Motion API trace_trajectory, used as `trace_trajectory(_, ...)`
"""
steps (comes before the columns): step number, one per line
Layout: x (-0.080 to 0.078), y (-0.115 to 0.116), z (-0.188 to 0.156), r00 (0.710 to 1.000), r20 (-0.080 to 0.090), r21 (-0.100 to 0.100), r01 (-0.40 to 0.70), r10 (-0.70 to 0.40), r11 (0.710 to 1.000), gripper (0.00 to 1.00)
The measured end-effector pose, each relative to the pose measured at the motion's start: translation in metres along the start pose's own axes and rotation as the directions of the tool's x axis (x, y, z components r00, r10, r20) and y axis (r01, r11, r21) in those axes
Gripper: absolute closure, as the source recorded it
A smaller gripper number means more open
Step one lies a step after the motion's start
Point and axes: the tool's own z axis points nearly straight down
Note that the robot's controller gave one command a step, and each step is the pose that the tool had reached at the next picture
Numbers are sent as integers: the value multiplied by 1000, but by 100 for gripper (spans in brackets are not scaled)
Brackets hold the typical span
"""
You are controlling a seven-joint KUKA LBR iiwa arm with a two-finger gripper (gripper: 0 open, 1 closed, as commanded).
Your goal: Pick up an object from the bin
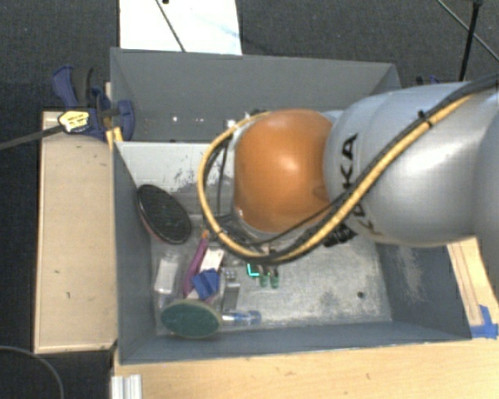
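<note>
Camera view: at its left the bin (349,299) holds a dark oval disc (162,213), a green disc (190,319) and a blue piece (206,283). Whether the hand (264,274) is open cannot be told.

The orange cover (279,169) and the grey arm (432,173), itself cut off at the frame's right edge, hide the centre of the bin (137,339) floor. Under the cover the end effector (264,277) peeks out as a dark stub, too small to read. In the lower-left heap (168,279), a purple stick (195,260) and a blue piece (206,283) overlap, their kinds unclear.
</note>
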Motion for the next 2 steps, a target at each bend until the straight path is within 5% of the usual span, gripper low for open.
trace_trajectory(1,-31,-12,119,694,7,4,720,-720,694,0)
trace_trajectory(2,-33,-10,114,698,13,6,716,-716,698,100)
